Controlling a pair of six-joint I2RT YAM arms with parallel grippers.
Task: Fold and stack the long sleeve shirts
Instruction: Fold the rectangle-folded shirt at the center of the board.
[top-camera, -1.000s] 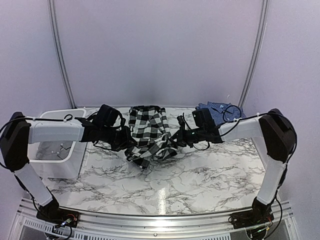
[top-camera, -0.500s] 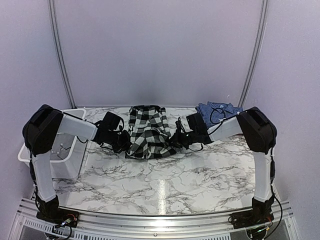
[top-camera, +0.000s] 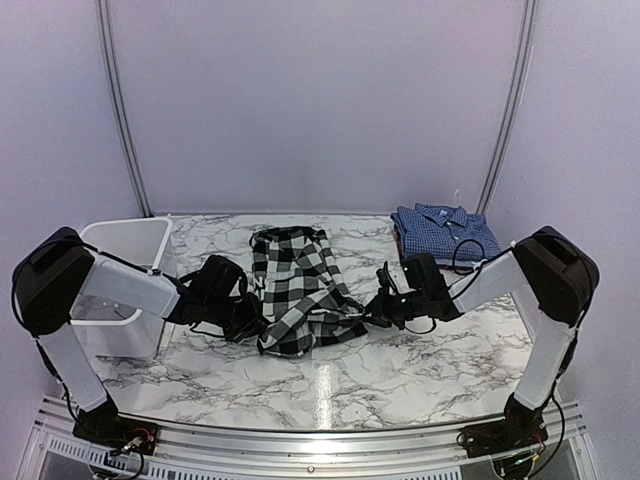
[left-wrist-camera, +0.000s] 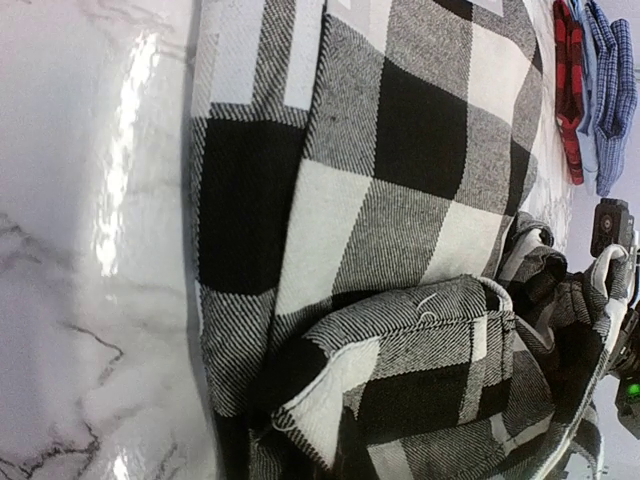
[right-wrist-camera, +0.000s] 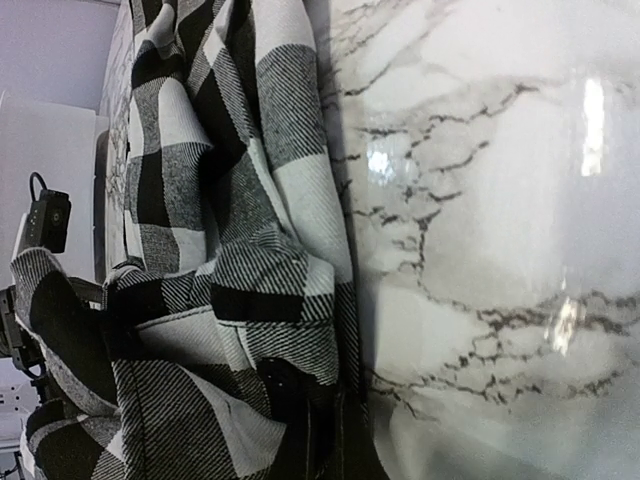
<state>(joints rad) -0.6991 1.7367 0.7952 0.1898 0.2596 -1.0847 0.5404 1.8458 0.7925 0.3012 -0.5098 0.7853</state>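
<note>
Both arms now lower, pulled back toward me, dragging buffalo-check shirt (top-camera: 298, 270) flat. My left pincer (top-camera: 248, 322) and right pincer (top-camera: 372, 312) clenched on bunched hem between them, keeping cloth taut for fold. Folded blue shirt (top-camera: 442, 228) beyond right pincer, already stacked.

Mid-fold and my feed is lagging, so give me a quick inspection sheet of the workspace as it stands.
Surface: marble table, glossy, glare streak near the middle.
Job's things: check shirt, black-and-white, lying centre, near hem bunched; blue shirt folded, far right corner.
Clutter: white bin at the left edge.
Grippers: left gripper and right gripper both shut on the check shirt's near corners.
Cables: black loops on the right arm, beside the blue shirt.
Surroundings: pale walls; metal rail along the near edge.
</note>
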